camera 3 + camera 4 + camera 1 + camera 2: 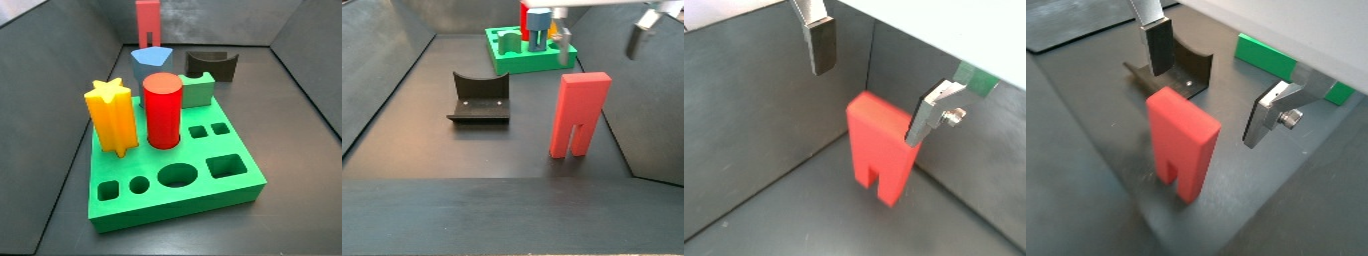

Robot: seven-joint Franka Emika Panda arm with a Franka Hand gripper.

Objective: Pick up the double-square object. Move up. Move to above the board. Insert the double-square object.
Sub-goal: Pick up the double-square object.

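Observation:
The double-square object is a salmon-red flat block. It stands upright on the dark floor with its two prongs down, and shows in both wrist views and far back in a side view. My gripper is open and empty, a little above the block's top. Its fingers stand wide apart on either side of the block without touching it, also in the other wrist view. The green board lies apart from the block.
On the board stand a yellow star post, a darker red cylinder, a small green block with a curved notch in its top and a blue piece. The fixture stands on the floor between board and block. Dark walls enclose the floor.

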